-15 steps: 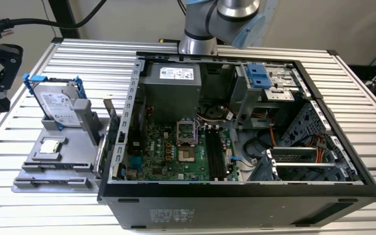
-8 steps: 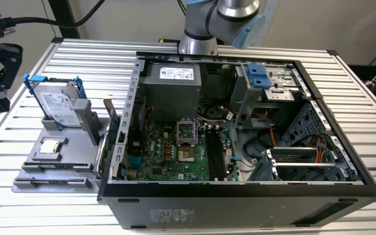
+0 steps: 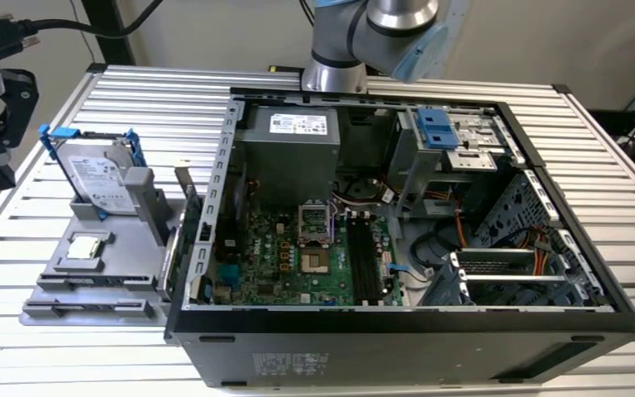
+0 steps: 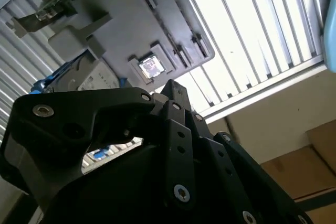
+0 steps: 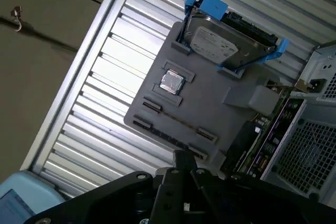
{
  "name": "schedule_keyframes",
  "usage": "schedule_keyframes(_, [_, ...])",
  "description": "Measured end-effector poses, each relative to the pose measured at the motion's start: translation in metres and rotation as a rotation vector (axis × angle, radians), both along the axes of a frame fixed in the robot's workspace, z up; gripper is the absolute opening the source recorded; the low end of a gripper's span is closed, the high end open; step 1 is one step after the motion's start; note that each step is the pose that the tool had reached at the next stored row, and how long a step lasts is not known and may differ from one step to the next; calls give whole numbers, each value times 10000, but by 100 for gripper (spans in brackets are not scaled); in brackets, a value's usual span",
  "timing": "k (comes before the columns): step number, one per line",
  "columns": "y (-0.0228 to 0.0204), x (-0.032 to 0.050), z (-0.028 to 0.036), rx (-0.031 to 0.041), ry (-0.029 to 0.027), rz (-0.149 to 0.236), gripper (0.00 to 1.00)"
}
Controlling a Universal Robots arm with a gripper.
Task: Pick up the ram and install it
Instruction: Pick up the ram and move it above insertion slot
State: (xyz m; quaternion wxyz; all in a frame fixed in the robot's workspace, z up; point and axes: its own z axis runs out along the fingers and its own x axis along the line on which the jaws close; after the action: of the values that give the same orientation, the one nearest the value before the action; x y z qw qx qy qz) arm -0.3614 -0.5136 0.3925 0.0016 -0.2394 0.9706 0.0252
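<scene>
A black computer case [image 3: 406, 324] lay open on a slatted aluminium table [image 3: 130, 91], green motherboard [image 3: 279, 269] exposed. Beside it, a grey plastic tray [image 3: 130, 260] held a blue-bracketed silver hard drive [image 3: 99, 178] and a square silver chip [image 3: 86, 246].

I log this as a robotics lab bench: a ribbed aluminium-slat table [image 3: 152, 91], an opened black desktop computer case [image 3: 406, 356], a grey moulded parts fixture [image 3: 86, 294] and a silver-jointed robot arm [image 3: 389, 16].
</scene>
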Motion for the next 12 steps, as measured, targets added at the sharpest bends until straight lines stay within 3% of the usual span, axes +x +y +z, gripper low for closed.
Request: schedule_keyframes(12, [0,0,0,0,0,2175,0])
